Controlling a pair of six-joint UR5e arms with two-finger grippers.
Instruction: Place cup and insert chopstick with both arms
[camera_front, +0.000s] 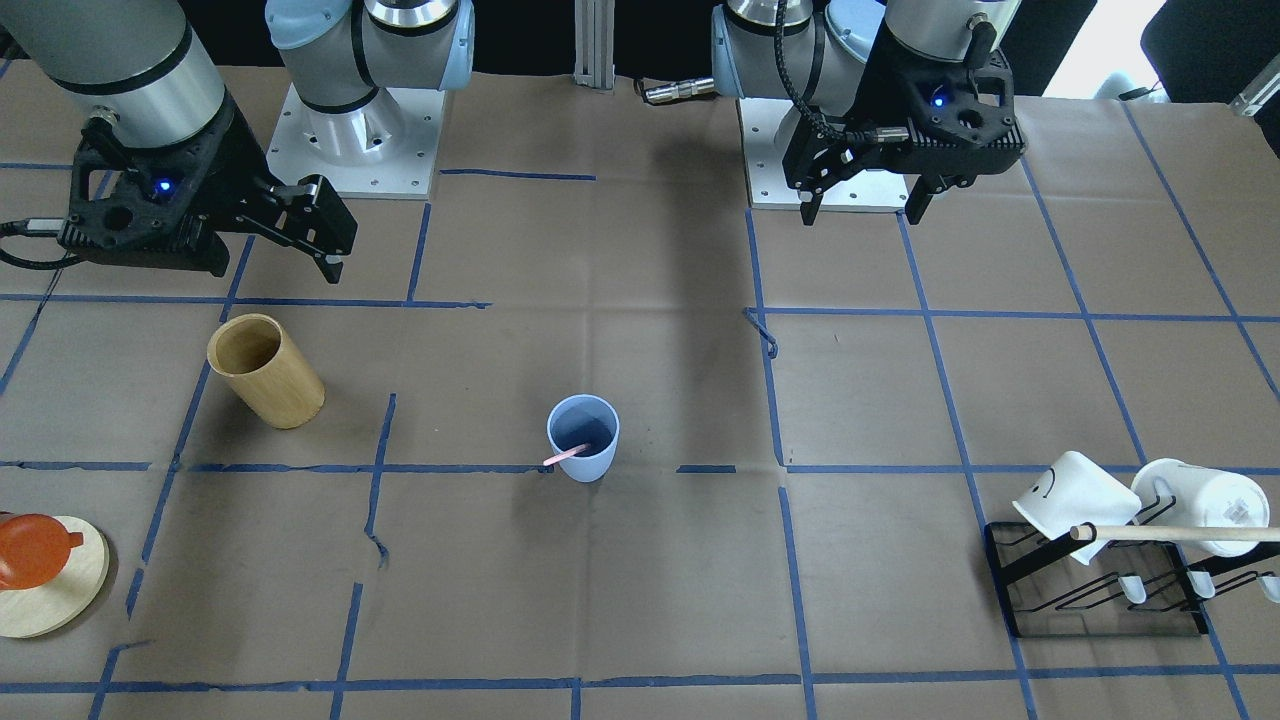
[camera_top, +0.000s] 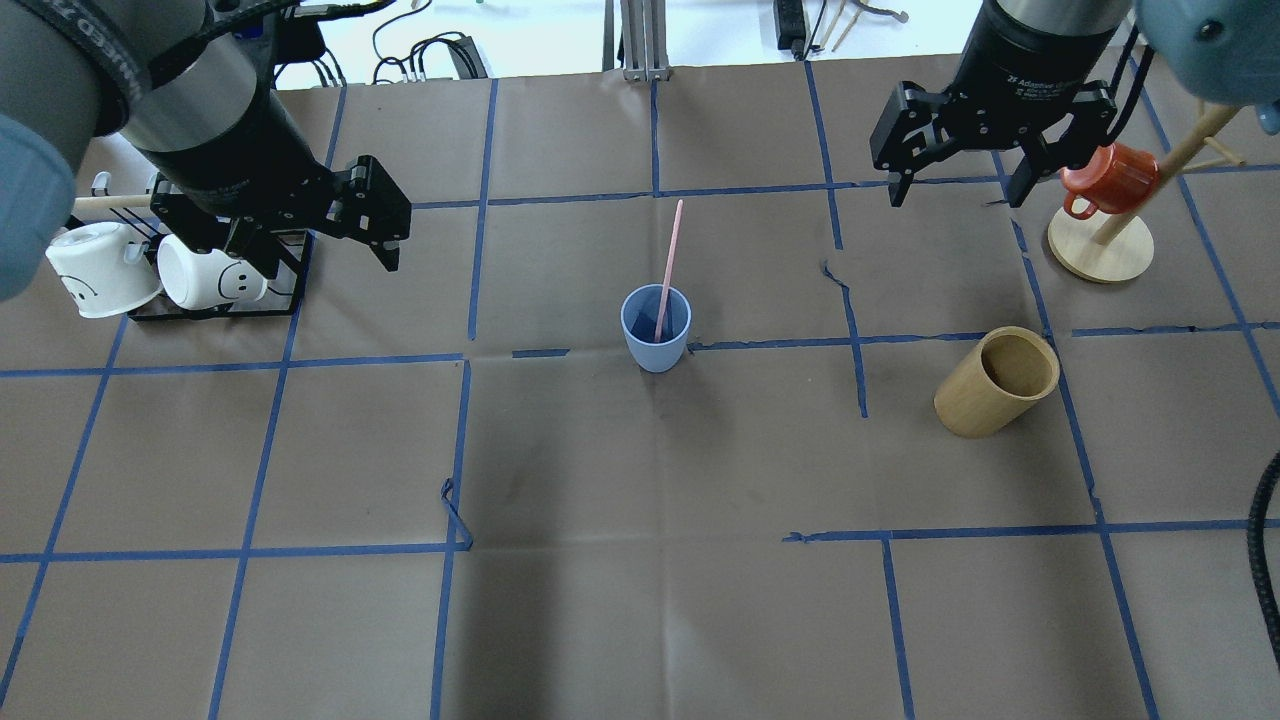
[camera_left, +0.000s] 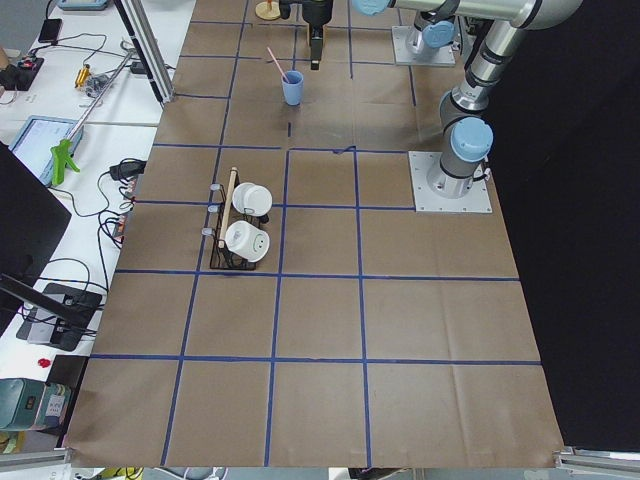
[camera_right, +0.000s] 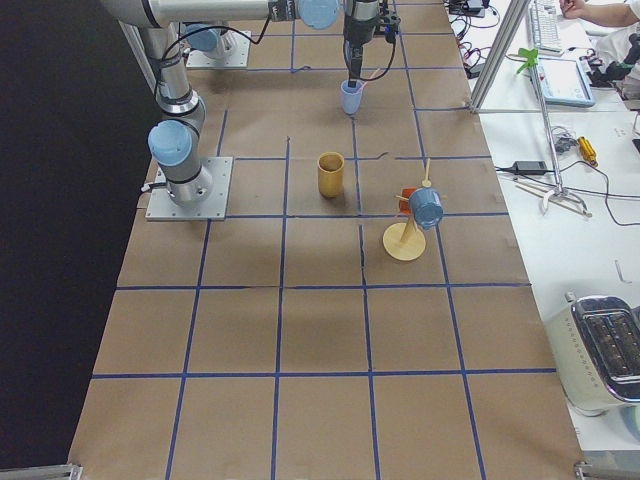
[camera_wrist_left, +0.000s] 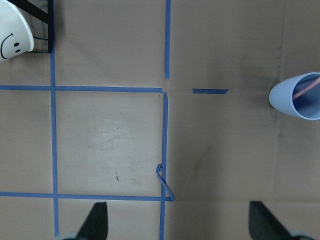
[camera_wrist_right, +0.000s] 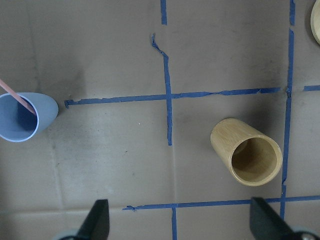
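Note:
The light blue cup (camera_top: 656, 328) stands upright near the table's middle; it also shows in the front view (camera_front: 583, 438). The pink chopstick (camera_top: 670, 255) stands in it and leans over the far rim; its end shows in the front view (camera_front: 565, 456). My left gripper (camera_top: 320, 250) is open and empty, raised to the left of the cup, beside the mug rack. My right gripper (camera_top: 955, 195) is open and empty, raised at the far right. The left wrist view shows the cup (camera_wrist_left: 300, 97) at its right edge; the right wrist view shows the cup (camera_wrist_right: 22, 117) at its left edge.
A tan wooden cylinder (camera_top: 998, 380) stands to the right of the cup. A black rack (camera_top: 150, 310) with two white mugs and a long wooden dowel (camera_front: 1170, 533) stands at the left. A red mug (camera_top: 1105, 175) hangs on a wooden stand (camera_top: 1100, 255) at the far right.

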